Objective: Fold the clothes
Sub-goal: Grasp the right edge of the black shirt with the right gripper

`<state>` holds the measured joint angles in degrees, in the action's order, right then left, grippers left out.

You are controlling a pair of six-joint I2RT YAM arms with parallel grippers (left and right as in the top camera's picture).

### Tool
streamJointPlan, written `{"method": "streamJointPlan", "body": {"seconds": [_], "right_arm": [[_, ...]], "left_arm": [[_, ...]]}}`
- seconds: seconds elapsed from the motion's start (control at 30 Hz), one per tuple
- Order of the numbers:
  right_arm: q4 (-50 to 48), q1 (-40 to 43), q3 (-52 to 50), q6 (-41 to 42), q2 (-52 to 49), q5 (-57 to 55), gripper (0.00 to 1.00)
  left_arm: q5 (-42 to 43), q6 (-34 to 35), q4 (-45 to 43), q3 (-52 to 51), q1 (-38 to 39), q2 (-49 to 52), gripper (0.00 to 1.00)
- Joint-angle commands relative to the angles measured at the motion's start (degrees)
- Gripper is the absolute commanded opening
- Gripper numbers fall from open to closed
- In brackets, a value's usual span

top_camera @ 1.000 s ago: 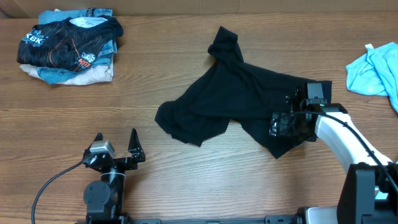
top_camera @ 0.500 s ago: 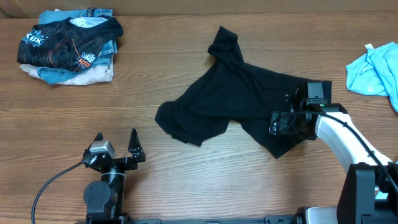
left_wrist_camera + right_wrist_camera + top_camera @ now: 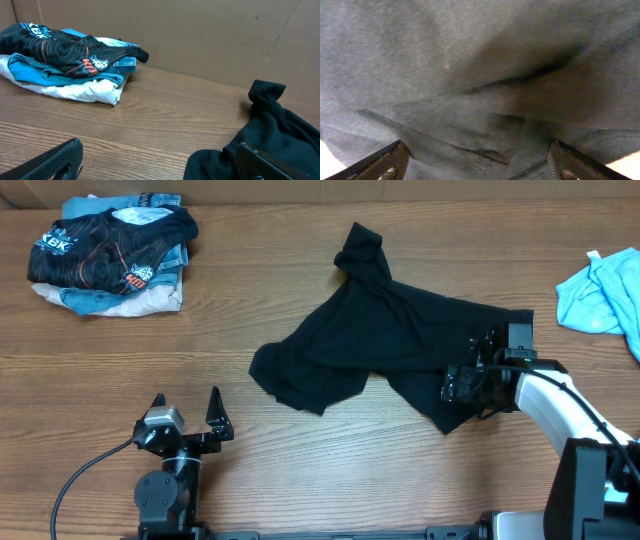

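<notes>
The right arm point(image 3: 540, 395) has slid slightly rightward and toward the near edge, over the shirt's right side. At far left, a pile of folded garments point(image 3: 110, 255) sits on the worktop point(image 3: 300, 480). The left arm point(image 3: 165, 445) is at the near edge, its left jaws spread wide and empty. The black T-shirt point(image 3: 385, 330) lies crumpled mid-worktop. The right jaws stand wide open over its right edge, with fabric filling the space below them. A light blue cloth point(image 3: 600, 290) lies far right.
</notes>
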<state>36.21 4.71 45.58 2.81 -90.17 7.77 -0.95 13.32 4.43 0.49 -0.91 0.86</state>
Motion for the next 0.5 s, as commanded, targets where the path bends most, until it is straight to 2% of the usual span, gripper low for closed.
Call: {"method": "streamJointPlan", "body": {"seconds": [0.0, 0.13, 0.2, 0.37, 0.47], "right_arm": [[-0.3, 0.3, -0.2, -1.4, 0.0, 4.6, 0.88], [-0.2, 0.3, -0.2, -1.4, 0.0, 4.6, 0.74], [-0.2, 0.3, -0.2, -1.4, 0.0, 4.6, 0.71], [0.2, 0.3, -0.2, -1.3, 0.0, 5.4, 0.47], [0.3, 0.3, -0.1, -1.2, 0.0, 5.4, 0.37]], "left_arm": [[-0.6, -0.7, -0.2, -0.2, -0.5, -0.5, 1.0], [-0.6, -0.7, -0.2, -0.2, -0.5, -0.5, 1.0], [-0.6, -0.7, -0.2, -0.2, -0.5, -0.5, 1.0], [-0.6, -0.7, -0.2, -0.2, -0.5, -0.5, 1.0], [-0.6, -0.7, -0.2, -0.2, -0.5, -0.5, 1.0]]}}
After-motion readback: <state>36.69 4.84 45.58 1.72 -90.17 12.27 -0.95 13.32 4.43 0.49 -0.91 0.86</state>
